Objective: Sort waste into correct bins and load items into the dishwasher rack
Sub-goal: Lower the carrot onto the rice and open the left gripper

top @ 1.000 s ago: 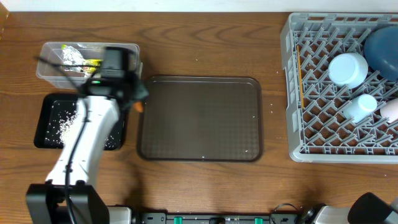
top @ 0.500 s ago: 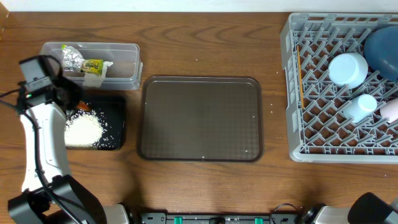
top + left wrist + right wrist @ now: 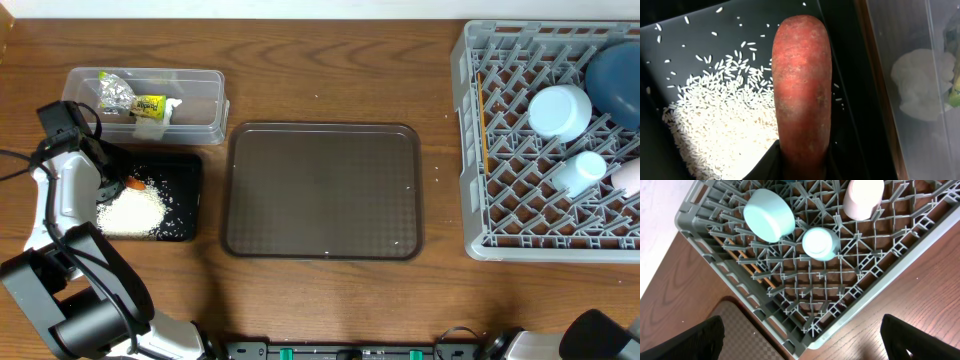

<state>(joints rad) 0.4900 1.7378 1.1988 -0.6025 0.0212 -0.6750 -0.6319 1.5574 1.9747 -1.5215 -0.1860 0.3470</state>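
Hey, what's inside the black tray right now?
A pile of white rice with scattered grains lies on the black tray floor. The left tool holds the carrot over it. The arm covers the tray's left edge, and the carrot hides some grains beneath.

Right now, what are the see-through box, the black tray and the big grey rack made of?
The see-through box looks like clear glossy plastic: the white tissue shows through its wall. The black tray seems plastic too, smooth and dark, though that is less sure. The grey rack looks like matte moulded plastic, with thin lattice ribs.
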